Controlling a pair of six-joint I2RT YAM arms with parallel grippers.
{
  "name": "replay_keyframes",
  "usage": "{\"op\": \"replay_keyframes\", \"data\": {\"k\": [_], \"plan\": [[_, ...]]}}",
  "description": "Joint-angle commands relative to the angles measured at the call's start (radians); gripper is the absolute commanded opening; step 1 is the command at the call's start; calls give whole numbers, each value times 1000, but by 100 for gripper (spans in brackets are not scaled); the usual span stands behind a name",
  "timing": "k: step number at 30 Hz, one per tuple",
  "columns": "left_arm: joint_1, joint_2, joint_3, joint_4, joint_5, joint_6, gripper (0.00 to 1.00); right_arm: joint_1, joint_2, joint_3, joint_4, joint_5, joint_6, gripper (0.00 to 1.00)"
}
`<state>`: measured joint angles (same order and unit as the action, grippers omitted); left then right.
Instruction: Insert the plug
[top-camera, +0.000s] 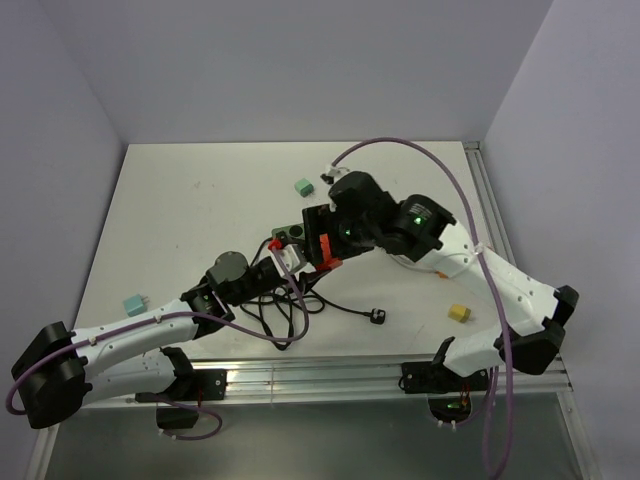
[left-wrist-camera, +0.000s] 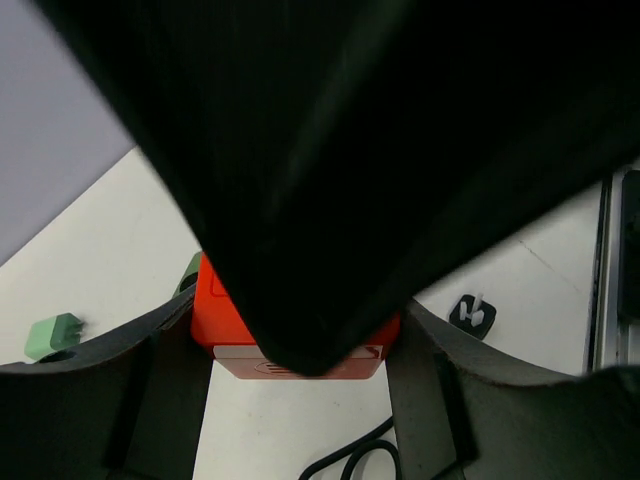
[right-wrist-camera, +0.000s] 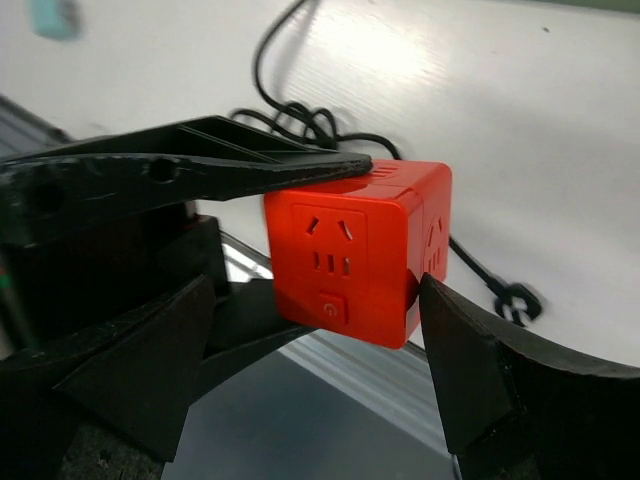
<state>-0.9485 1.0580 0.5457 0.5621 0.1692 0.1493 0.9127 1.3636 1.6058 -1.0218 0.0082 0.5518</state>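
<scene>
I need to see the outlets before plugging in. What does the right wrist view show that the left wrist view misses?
Only right wrist: the outlet face and power button of the red socket cube. Only left wrist: a green block. Both: the cube, pinched by the left gripper, and the loose black plug.

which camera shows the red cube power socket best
Right wrist view: the red cube power socket fills the centre, its slotted face and button plain to see. The left wrist view shows only its lower edge under a dark blocking shape. The top external view shows just a small red patch, mostly hidden.
</scene>
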Motion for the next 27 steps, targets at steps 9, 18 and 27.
{"op": "replay_keyframes", "data": {"k": [9, 18, 27], "plan": [[1, -12, 37, 78, 30, -2, 0, 101, 52, 25, -70, 219, 13, 88], [1, 14, 68, 62, 33, -30, 0, 110, 109, 16, -67, 294, 45, 79], [1, -4, 43, 107, -22, -77, 23, 112, 134, -9, -51, 355, 57, 0]]}}
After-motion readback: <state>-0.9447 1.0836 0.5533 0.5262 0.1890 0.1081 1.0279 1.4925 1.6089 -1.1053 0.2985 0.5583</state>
